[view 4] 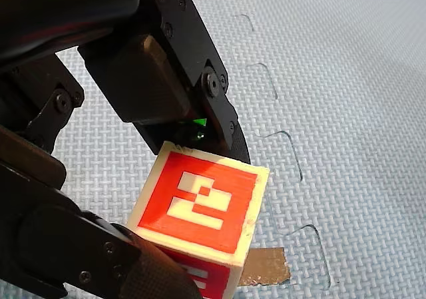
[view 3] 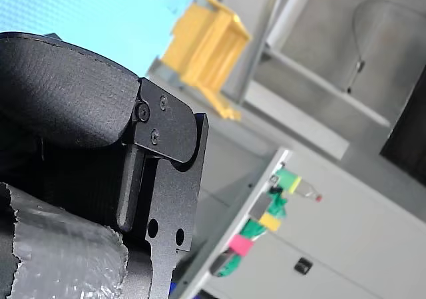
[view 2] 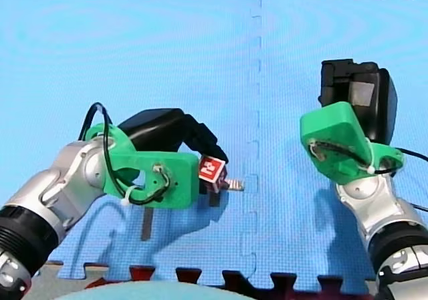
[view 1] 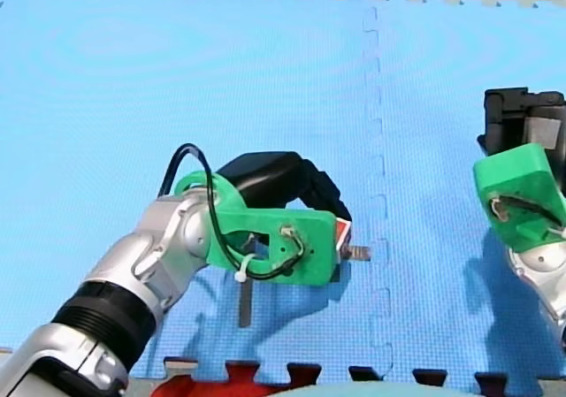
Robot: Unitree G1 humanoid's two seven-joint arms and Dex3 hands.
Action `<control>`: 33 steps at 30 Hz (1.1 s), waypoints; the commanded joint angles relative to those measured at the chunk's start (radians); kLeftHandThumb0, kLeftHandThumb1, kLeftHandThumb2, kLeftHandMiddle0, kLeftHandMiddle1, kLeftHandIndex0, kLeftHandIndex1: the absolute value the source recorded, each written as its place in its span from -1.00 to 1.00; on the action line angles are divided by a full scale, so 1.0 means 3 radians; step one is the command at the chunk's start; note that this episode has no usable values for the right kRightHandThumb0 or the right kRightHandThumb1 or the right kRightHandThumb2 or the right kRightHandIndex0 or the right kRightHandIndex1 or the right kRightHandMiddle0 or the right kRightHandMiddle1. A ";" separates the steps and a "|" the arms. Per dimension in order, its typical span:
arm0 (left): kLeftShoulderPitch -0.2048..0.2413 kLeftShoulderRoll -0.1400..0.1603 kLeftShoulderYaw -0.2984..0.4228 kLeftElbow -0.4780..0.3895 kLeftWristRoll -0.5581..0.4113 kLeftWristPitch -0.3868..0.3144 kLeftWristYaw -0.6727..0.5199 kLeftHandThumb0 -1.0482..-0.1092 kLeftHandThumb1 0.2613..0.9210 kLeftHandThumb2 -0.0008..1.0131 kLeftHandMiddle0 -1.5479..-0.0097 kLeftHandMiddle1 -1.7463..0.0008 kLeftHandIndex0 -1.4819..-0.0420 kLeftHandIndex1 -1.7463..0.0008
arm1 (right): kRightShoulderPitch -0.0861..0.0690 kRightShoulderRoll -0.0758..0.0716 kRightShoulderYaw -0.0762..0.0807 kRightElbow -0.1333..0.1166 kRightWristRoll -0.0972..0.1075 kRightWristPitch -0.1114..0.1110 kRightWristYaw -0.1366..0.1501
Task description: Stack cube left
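Note:
A red cube (view 2: pixel 211 170) with white-bordered marker faces sits in my left hand (view 2: pixel 215 161), low over the blue mat near its middle seam. The black fingers (view 4: pixel 153 86) close on it from above and below in the second wrist view, where the cube (view 4: pixel 200 206) shows two marker faces. A small grey tape mark (view 2: pixel 235 184) lies on the mat right beside the cube. My right hand (view 2: pixel 354 93) is off to the right above the mat, holding nothing.
The blue foam mat (view 2: pixel 167 59) has a jigsaw seam (view 2: pixel 257 79) running front to back between my hands. A second grey tape strip (view 2: pixel 146 226) lies under the left forearm. The mat's toothed front edge (view 2: pixel 200 273) is close to me, with red floor beyond it.

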 commanded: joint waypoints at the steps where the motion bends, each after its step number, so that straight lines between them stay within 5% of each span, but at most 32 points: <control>1: -0.0017 0.0001 -0.0021 0.0049 0.0024 -0.0013 0.0037 0.26 0.65 -0.99 -0.20 -1.00 -0.73 1.00 | -0.0019 0.0004 0.0013 -0.0001 -0.0011 0.0018 -0.0038; 21: -0.0059 -0.0120 -0.0078 0.0524 0.0228 -0.0261 0.0922 0.25 0.71 -0.99 -0.16 -1.00 -0.71 0.99 | -0.0060 0.0056 0.0059 0.0004 -0.0057 0.0050 -0.0158; 33: -0.0133 -0.0146 -0.0088 0.0733 0.0239 -0.0357 0.1077 0.23 0.75 -0.99 -0.10 -1.00 -0.70 1.00 | -0.0077 0.0078 0.0067 0.0001 -0.0059 0.0068 -0.0192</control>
